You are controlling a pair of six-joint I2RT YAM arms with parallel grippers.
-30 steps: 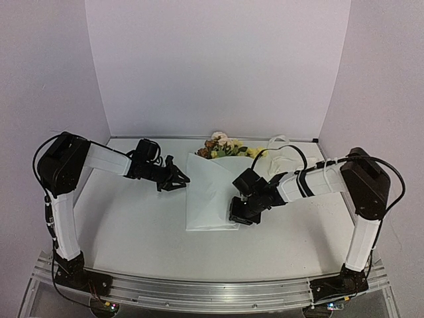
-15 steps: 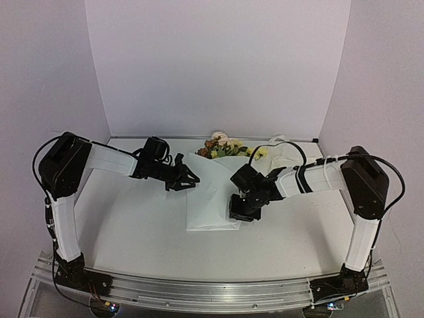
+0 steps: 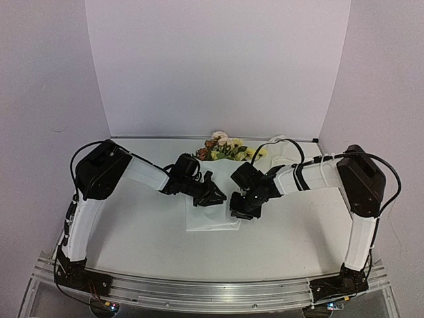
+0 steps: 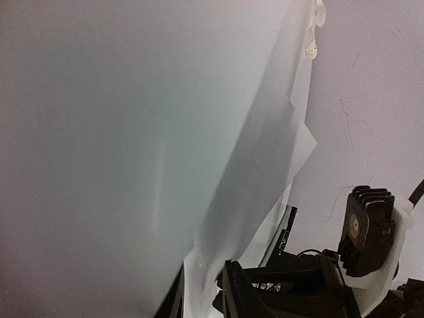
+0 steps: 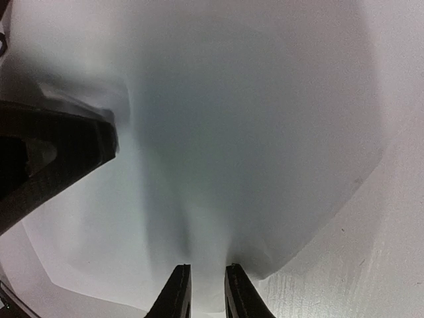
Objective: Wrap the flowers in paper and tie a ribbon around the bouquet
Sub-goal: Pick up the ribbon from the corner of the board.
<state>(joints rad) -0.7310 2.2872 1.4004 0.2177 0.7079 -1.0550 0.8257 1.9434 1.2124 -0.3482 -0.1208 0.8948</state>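
- We count two grippers, one paper (image 3: 211, 222), one bunch of flowers (image 3: 224, 147) and one ribbon (image 3: 281, 147); the paper lies mid-table, the flowers at its far end, the ribbon just right of them
- the left gripper (image 3: 217, 197) is nearly closed, pinching a fold of paper; the right gripper (image 3: 239, 212) is likewise narrow, nipping the sheet's edge
- a second ago the left gripper stood at the sheet's left edge; now it is beside the right one, with the paper folded over; the right has barely moved
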